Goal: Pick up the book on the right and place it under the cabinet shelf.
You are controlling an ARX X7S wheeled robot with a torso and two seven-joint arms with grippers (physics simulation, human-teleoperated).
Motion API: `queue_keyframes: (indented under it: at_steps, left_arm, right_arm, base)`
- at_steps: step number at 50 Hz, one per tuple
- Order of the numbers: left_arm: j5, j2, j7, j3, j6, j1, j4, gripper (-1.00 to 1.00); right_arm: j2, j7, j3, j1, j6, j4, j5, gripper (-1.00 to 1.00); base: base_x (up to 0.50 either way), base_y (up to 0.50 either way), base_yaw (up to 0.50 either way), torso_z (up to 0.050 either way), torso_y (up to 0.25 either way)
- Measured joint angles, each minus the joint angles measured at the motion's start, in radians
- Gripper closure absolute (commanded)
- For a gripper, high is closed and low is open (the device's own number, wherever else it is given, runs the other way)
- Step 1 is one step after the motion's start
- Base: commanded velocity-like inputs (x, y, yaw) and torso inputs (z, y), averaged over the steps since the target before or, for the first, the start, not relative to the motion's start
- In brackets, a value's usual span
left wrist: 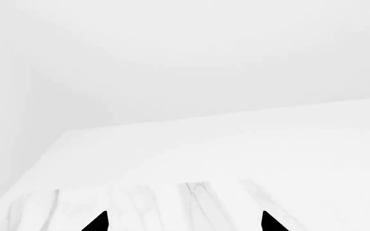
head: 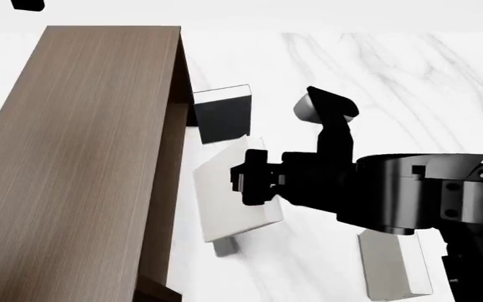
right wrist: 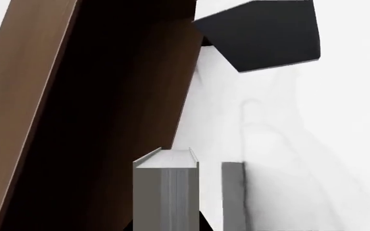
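Note:
The book [head: 229, 201], a pale grey-white hardback, hangs tilted above the marble table, close beside the open side of the cabinet shelf [head: 82, 163]. My right gripper [head: 243, 179] is shut on it. In the right wrist view the book [right wrist: 165, 187] stands between the jaws with its page edges facing the camera, and the dark inside of the cabinet shelf [right wrist: 95, 120] is next to it. The left gripper [left wrist: 183, 222] is open over bare marble with nothing between its black fingertips [left wrist: 98, 222].
A black-covered book [head: 221, 114] stands by the cabinet's far corner, also seen in the right wrist view [right wrist: 265, 33]. A second pale book [head: 392, 264] lies on the table under my right arm. White marble table [head: 392, 75] stretches to the right.

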Motion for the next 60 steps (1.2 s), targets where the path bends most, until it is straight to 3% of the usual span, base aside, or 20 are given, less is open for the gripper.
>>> queue_keyframes:
  at_steps: [27, 60]
  left_arm:
    - [-0.008, -0.006, -0.004, -0.002, 0.000, 0.004, 0.005, -1.00]
    - [-0.013, -0.008, -0.010, 0.000, 0.011, 0.018, 0.003, -1.00]
  right_arm:
    - [-0.040, 0.016, 0.008, -0.044, -0.090, -0.014, 0.025, 1.00]
    - [-0.055, -0.093, -0.041, -0.129, -0.095, 0.088, -0.138, 1.00]
  base:
    - [0.00, 0.00, 0.00, 0.000, 0.001]
    - [0.00, 0.00, 0.00, 0.000, 0.001]
